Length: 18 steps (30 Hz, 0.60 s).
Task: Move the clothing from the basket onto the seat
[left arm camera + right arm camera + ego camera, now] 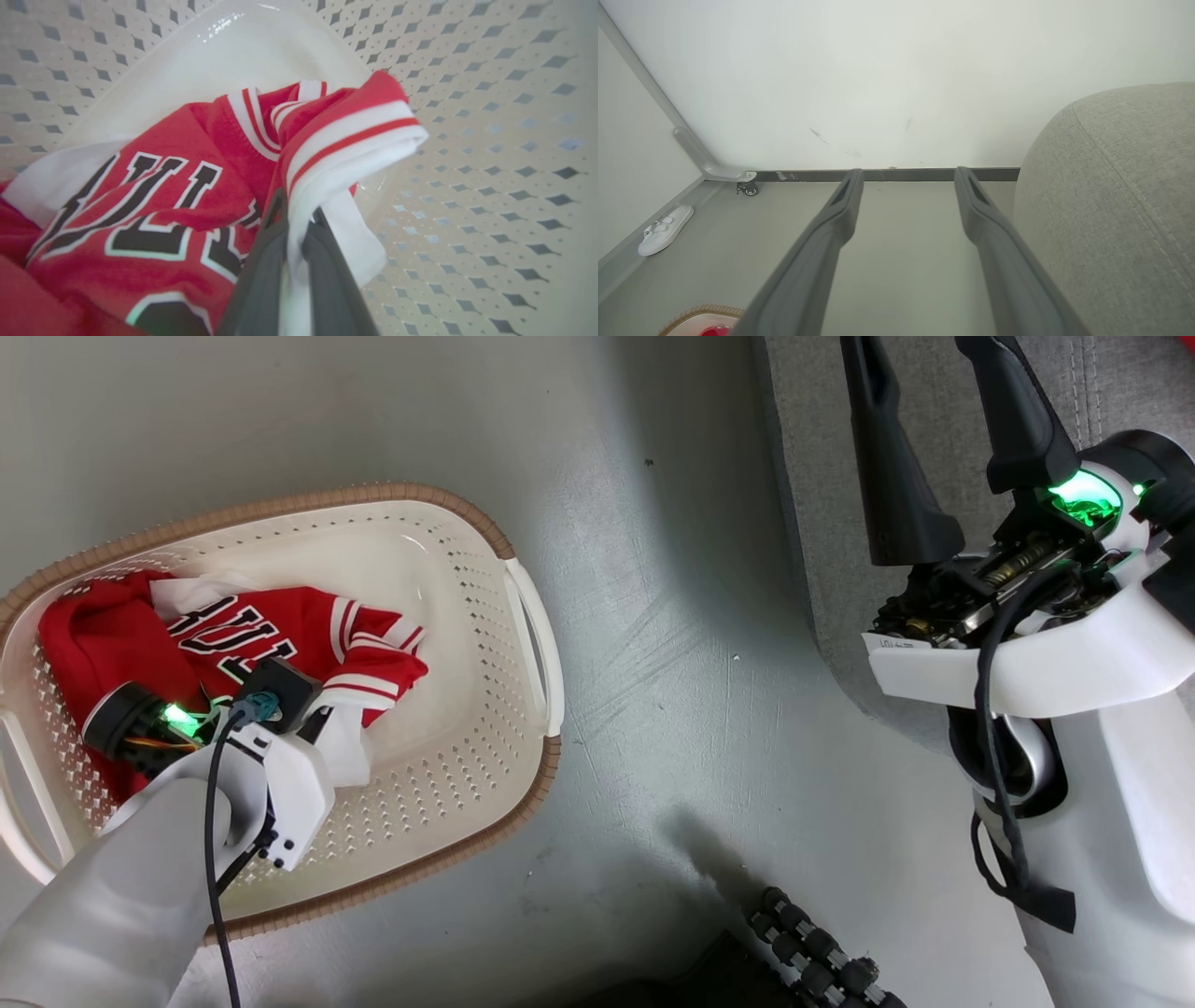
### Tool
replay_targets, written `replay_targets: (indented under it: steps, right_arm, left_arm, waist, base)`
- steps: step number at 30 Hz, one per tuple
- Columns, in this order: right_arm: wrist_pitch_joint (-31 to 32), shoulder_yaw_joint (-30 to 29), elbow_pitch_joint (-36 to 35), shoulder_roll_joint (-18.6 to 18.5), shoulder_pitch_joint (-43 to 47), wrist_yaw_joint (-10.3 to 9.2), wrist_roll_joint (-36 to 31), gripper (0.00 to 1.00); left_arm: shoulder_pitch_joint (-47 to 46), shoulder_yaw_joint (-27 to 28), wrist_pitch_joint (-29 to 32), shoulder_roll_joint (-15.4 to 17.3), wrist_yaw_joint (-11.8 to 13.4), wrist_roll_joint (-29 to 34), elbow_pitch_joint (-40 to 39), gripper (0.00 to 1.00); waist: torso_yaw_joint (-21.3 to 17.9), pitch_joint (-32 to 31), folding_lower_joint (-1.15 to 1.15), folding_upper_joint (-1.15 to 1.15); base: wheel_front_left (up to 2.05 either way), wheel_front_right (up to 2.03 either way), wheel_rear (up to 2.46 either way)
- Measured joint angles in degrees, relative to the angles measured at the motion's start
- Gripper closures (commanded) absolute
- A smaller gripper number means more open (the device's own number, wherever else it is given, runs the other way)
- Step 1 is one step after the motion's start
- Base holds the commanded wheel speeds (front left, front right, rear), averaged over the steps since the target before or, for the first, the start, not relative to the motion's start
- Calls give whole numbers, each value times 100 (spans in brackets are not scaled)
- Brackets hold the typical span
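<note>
Head view: the basket (467,747) stands on the floor (653,663), well apart from the seat (822,523) at the upper right. The clothing (280,635), red with white trim and black lettering, lies bunched against the basket's left end; the right end of the basket's bottom is bare. The left gripper (322,723) reaches down into the basket over the clothing's near edge, its fingertips hidden under the wrist. The right gripper (934,392) hangs over the seat's edge, fingers spread wide, holding nothing.

Left wrist view: inside the basket (490,140), the clothing (177,196) lies heaped at the left. A fold of its white striped trim (355,130) rises between the fingers. The left gripper (299,210) is pressed together on that fold, pinching the white cloth.

Right wrist view: the right gripper (909,172) stands spread, touching nothing. The seat (1111,210) lies just beside its right finger. The basket's rim (705,311) shows at the lower left edge with a patch of red inside. A white slipper (665,230) lies on the floor (901,256) by the left wall.
</note>
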Motion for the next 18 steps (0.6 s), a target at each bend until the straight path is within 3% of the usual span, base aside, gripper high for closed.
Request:
replay_targets:
  steps: [18]
  right_arm:
    - [0,-171,16,2,-202,0,-2,0]
  left_arm:
    - [-198,-123,-712,-3,0,-355,-332,100]
  waist:
    - [129,-353,0,0]
  base:
    - [0,0,0]
